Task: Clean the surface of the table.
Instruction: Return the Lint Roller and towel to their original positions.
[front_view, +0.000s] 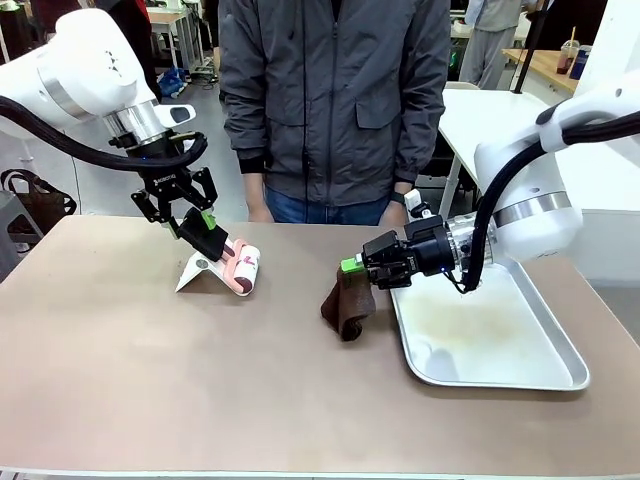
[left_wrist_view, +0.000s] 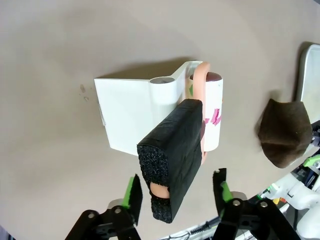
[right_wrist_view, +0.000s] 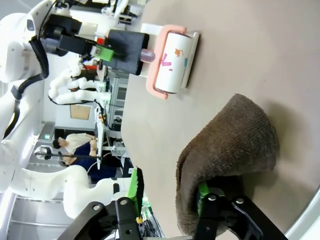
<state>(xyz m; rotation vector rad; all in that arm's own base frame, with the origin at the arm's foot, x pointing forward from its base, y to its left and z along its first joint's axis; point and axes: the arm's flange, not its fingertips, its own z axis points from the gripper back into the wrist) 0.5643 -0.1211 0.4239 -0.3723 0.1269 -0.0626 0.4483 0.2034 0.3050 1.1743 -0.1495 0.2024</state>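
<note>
Table surface, a wide matte brownish-taupe top with a pale edge, spreads across the front view before you and carries everything named here. Your left gripper, black with green pads, hovers at about ten o'clock from the table's middle. In its wrist view the fingers stand spread on either side of the black foam handle of a lint roller, without pressing it. The roller's white drum with pink marks sits in a salmon-pink frame on a white plastic stand. Your right gripper sits just past the table's middle, toward two o'clock. Its fingers are apart, and one green pad is tucked inside a crumpled dark brown cloth; I cannot tell whether it grips the cloth. At three o'clock lies a shiny silver rectangular metal tray. A person in a grey jacket stands at twelve o'clock.
</note>
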